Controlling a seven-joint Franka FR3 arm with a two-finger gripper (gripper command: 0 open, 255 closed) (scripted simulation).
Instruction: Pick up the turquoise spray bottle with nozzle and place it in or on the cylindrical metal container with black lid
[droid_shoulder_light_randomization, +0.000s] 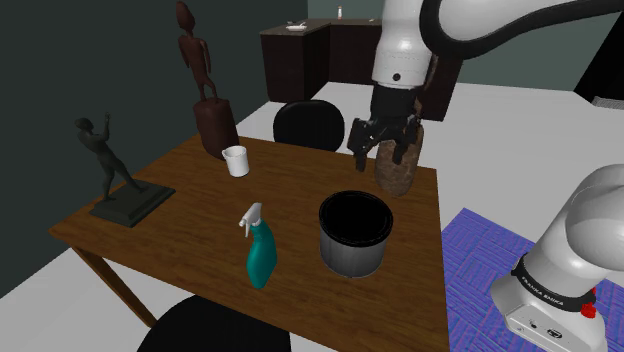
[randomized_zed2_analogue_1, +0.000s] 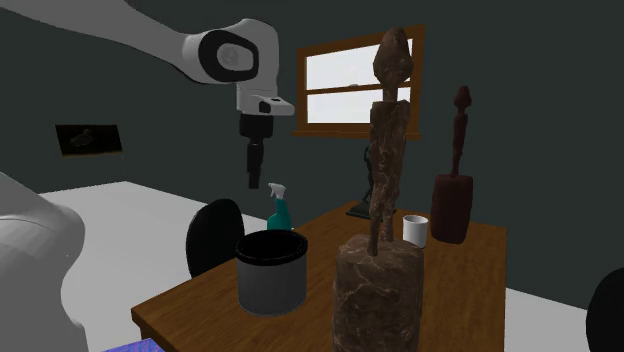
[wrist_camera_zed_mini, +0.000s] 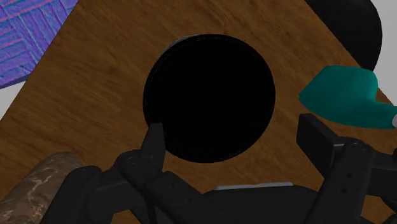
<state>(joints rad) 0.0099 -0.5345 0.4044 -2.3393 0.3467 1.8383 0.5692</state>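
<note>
apparently "Franka Emika", on arm base (droid_shoulder_light_randomization: 548, 287)

Wooden table (droid_shoulder_light_randomization: 190, 195), spray bottle (droid_shoulder_light_randomization: 262, 252), container (droid_shoulder_light_randomization: 353, 240), cup (droid_shoulder_light_randomization: 236, 161), 3 statues (droid_shoulder_light_randomization: 206, 100)

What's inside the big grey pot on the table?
Only black shows at the top of the pot; nothing sticks out. Whether that is a lid or a dark hollow cannot be told, so anything inside is hidden. The bottle stands beside it.

Your shoulder camera looked down from beside the stand (droid_shoulder_light_randomization: 560, 290) over the table (droid_shoulder_light_randomization: 180, 200), toward its far edge. Your second camera sat low and close at the tabletop edge by the wooden figure (randomized_zed2_analogue_1: 378, 290), looking across it; both caught the grey container (droid_shoulder_light_randomization: 350, 255). Your wrist camera stared down, close, into that container.
</note>
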